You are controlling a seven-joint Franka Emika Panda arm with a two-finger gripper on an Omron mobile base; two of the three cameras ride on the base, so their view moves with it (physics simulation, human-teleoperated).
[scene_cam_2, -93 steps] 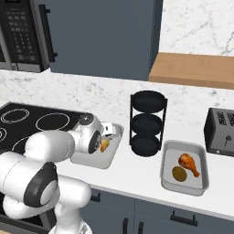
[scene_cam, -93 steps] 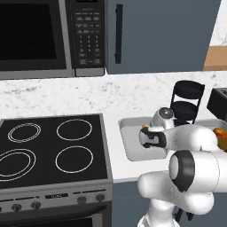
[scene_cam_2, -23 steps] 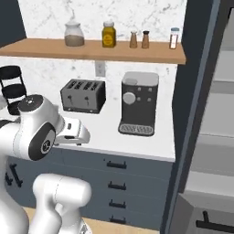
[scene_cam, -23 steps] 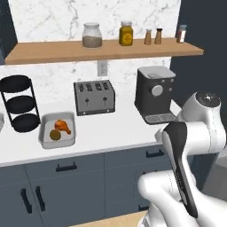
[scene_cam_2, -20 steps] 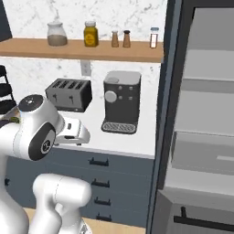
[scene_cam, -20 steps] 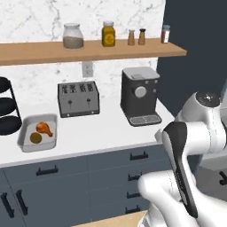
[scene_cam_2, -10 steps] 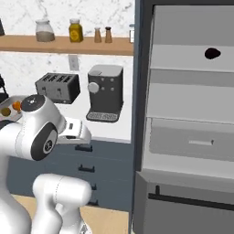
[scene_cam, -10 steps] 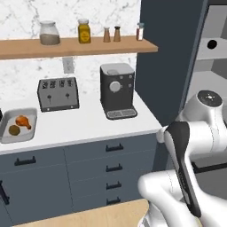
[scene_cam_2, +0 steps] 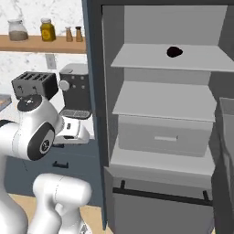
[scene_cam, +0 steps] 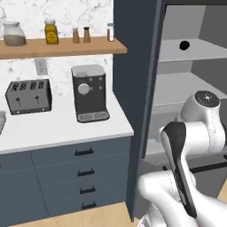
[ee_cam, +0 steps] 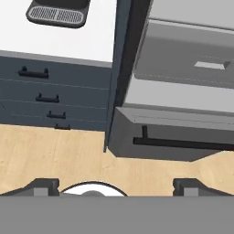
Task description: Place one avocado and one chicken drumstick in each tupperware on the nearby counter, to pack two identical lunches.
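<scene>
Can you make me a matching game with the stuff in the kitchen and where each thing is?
Things:
1. small dark avocado-like lump
2. black and silver coffee machine
3. yellow-filled glass jar
4. black bar handle

Places:
A. on the brown wooden wall shelf
B. on the top grey shelf of the open fridge
C. on a slate-blue drawer front
D. on the white counter, beside the dark slotted toaster

Pairs: 1-B, 2-D, 3-A, 4-C
</scene>
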